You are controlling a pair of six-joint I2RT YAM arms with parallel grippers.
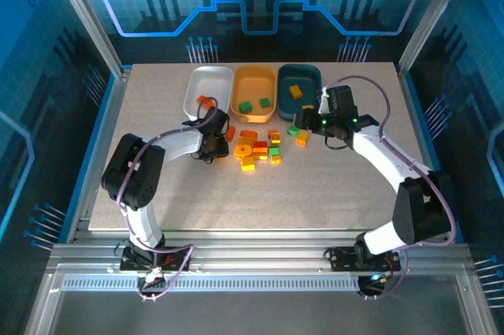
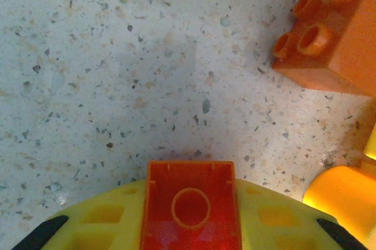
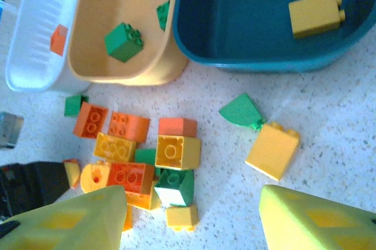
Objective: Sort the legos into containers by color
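Legos [image 1: 256,148] lie clustered on the table [image 1: 331,185], just before the orange-yellow tray [image 1: 253,83]. Left gripper [image 2: 191,232] is clamped on an orange-red brick [image 2: 189,203]. Right gripper [image 3: 191,220] hangs wide open near a yellow brick [image 3: 272,150].

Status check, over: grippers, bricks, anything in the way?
Left gripper shut on orange-red brick, low over table. Right gripper open beside the pile. Pile bricks touching, tight picks.

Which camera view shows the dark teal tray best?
The top external view: the whole dark teal tray is visible, a yellow brick inside. The right wrist view, closer, shows two yellow bricks but crops the tray.
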